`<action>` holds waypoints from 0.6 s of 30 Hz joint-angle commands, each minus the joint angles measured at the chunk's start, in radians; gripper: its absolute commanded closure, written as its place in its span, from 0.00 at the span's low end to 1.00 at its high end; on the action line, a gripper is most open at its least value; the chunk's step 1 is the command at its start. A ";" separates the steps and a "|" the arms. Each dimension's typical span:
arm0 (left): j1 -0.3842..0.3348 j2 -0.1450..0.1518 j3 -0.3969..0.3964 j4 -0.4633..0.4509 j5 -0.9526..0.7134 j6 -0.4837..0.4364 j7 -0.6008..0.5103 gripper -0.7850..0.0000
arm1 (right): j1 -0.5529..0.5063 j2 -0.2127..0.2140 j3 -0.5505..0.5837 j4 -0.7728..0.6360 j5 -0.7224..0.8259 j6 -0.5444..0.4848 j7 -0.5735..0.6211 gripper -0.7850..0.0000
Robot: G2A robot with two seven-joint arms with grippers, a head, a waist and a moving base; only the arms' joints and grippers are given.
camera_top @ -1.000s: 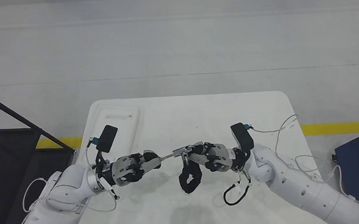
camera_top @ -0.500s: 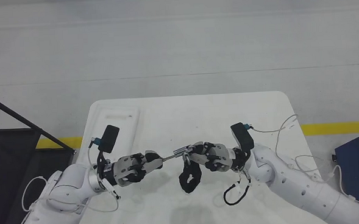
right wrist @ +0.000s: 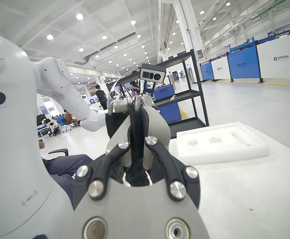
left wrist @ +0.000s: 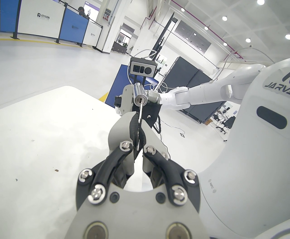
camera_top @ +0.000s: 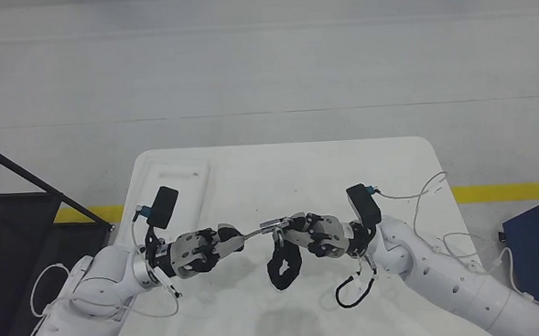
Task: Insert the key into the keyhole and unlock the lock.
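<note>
My left gripper (left wrist: 137,126) (camera_top: 229,241) is shut on the dark head of a thin metal key (left wrist: 140,113), whose blade (camera_top: 251,234) reaches to the keyhole of a silver cylinder lock (left wrist: 140,99) (camera_top: 273,228). My right gripper (right wrist: 136,113) (camera_top: 291,231) is shut on the lock's black strap (right wrist: 136,140), holding the lock (right wrist: 123,106) above the white table (camera_top: 279,177). The strap's loop (camera_top: 280,266) hangs down below the lock. Both grippers face each other over the table's near middle.
A white foam tray (right wrist: 219,142) (camera_top: 174,187) with recessed pockets lies at the table's far left corner. A black cable loop (camera_top: 354,292) hangs under the right arm. The rest of the table's far half is bare.
The left gripper has edged slightly toward the lock, bringing the key tip closer into the keyhole. The right gripper has stayed in place.
</note>
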 commanded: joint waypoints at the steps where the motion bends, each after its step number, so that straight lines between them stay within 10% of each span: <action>1: 0.002 0.001 -0.002 0.000 0.001 0.001 0.003 1.00 | 0.000 0.000 0.000 0.000 0.000 0.000 0.000 1.00; 18: 0.003 0.009 -0.003 0.001 -0.004 0.000 -0.011 1.00 | 0.000 0.000 0.000 0.000 0.000 0.000 0.000 1.00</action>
